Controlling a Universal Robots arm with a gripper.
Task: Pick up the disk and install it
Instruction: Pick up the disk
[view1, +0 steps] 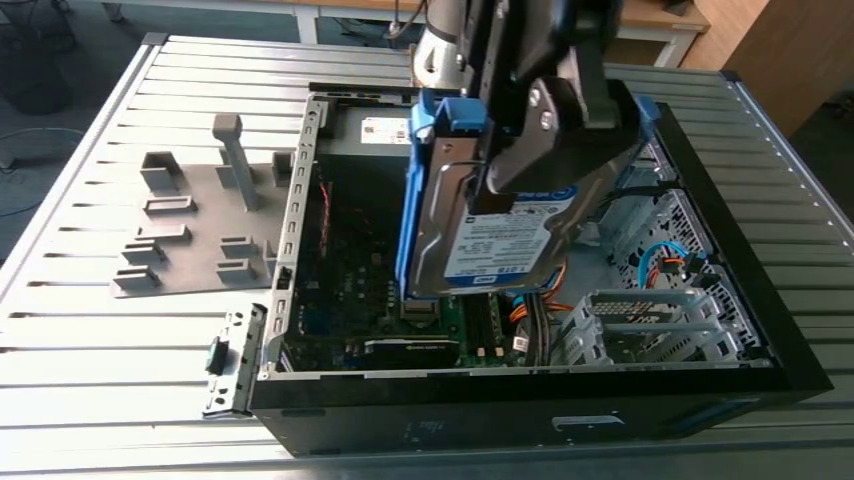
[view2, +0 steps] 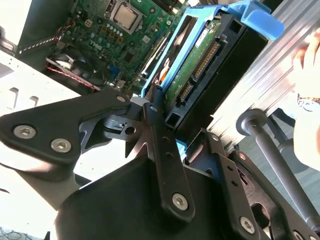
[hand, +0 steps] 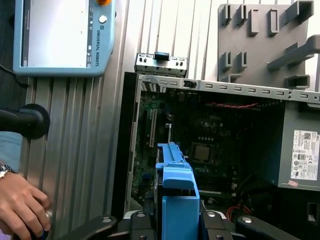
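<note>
Disk (view1: 514, 235) aloft over the open computer case (view1: 534, 385), pinched on edge by the gripper (view1: 541, 150).
Its jaws press on the disk's flat faces, with the label facing out and the motherboard (hand: 200, 145) below. Doing this well likely means a firm, square hold and clearance from the cables (view1: 654, 265) by the silver cage (view1: 641, 320). The case lies on a ribbed metal table (view1: 107, 340), with a grey fixture plate (view1: 187, 230) beside it. A person's hand (hand: 20, 200) is on the table next to the case.

Silver disk (view1: 497, 235) in blue bracket, label showing, held tilted above open case (view1: 747, 330)
</note>
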